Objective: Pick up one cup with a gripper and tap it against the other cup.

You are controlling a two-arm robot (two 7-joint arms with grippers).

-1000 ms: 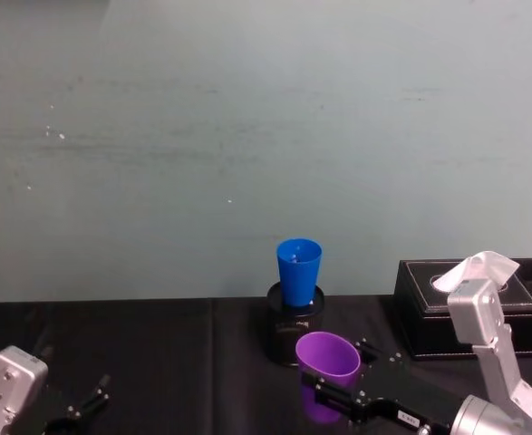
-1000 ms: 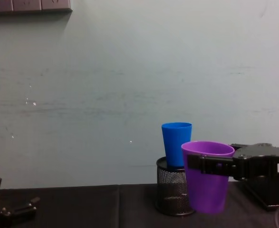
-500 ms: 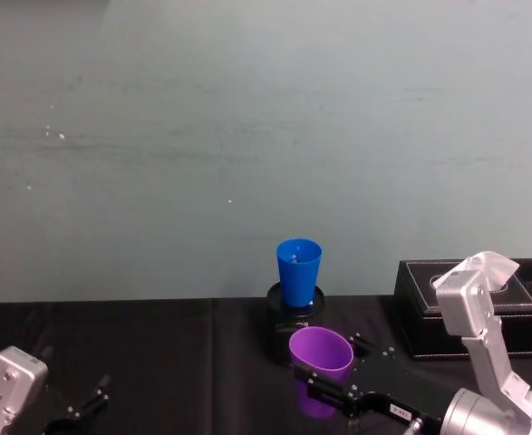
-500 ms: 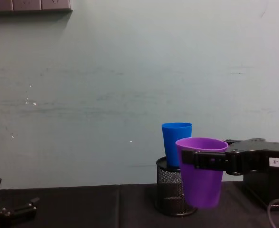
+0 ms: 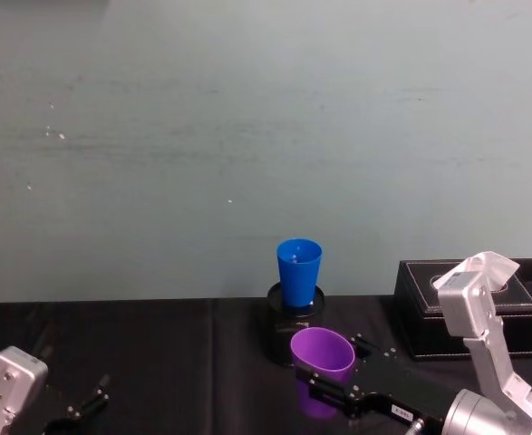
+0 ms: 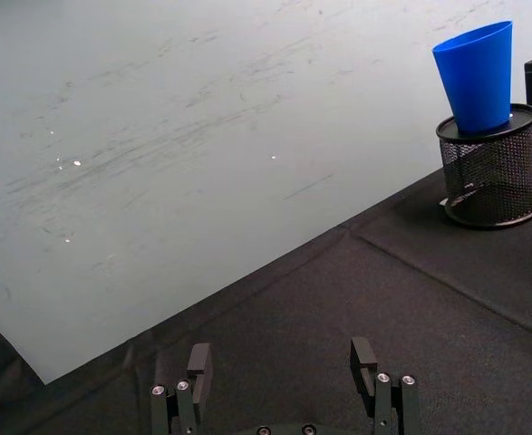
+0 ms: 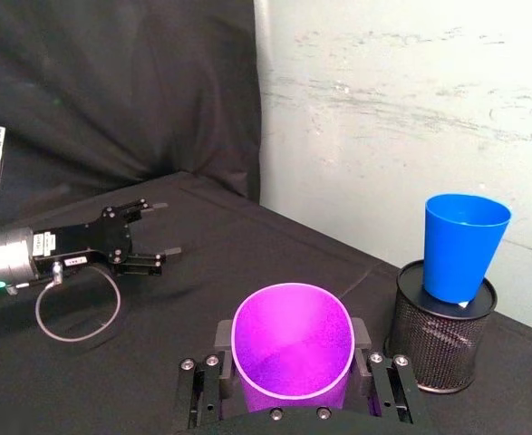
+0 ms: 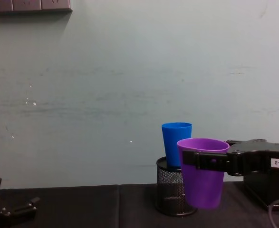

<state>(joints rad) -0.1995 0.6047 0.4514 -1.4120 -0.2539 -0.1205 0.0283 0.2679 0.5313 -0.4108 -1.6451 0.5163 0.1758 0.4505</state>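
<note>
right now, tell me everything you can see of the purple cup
The purple cup is a smooth, tapered tumbler with no handle, plastic by its look, and empty as seen from the right wrist. It is upright, mouth up, gripped just below the rim between the right gripper's black fingers, and seems lifted off the table. It hangs on the robot's side of the blue cup, with a gap between them.

Ahead of me a black wire-mesh pen holder stands on the black-clothed bench, close to the pale green wall. Right of it sits a black stitched box with white tissue poking from its top.
</note>
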